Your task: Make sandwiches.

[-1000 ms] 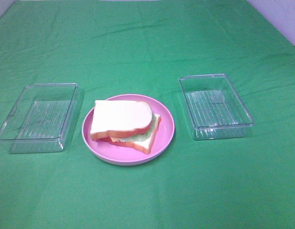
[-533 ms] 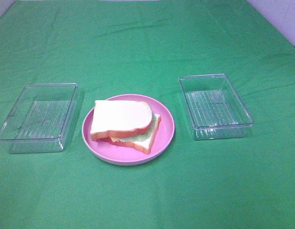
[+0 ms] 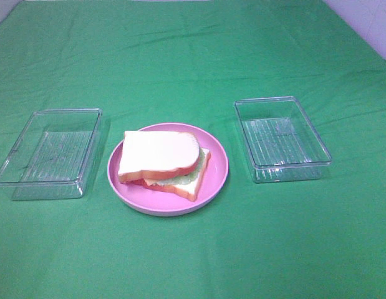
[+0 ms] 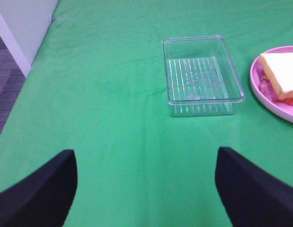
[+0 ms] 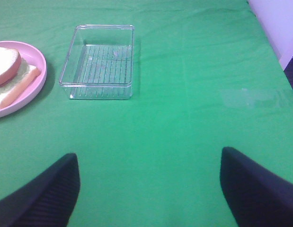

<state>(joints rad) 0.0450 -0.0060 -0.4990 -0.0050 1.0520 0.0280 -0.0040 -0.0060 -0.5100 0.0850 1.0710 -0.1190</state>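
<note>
The sandwich [image 3: 163, 163] is seen stacked on the pink plate [image 3: 216, 180]: a white slice on top, set slightly askew over pale green lettuce, a red layer and a second slice beneath. It lies ahead of both grippers, off to the inner side of each, and is touched by neither. The assembly is judged complete or nearly so, so the step in hand looks like the finish; at most, squaring of the top slice would be called for, by a reach inward.

The left gripper [image 4: 146, 189] and the right gripper [image 5: 148, 189] are held spread wide, with nothing between the jaws.

Directly ahead of each gripper stands a clear tray: the left tray [image 4: 202, 74] and the right tray [image 5: 100, 61], with no food seen in either.

The whole sandwich is shown only by the high camera, where no gripper appears; the jaws are shown only by the wrist cameras, where the plate is cut off at the frame edge.
</note>
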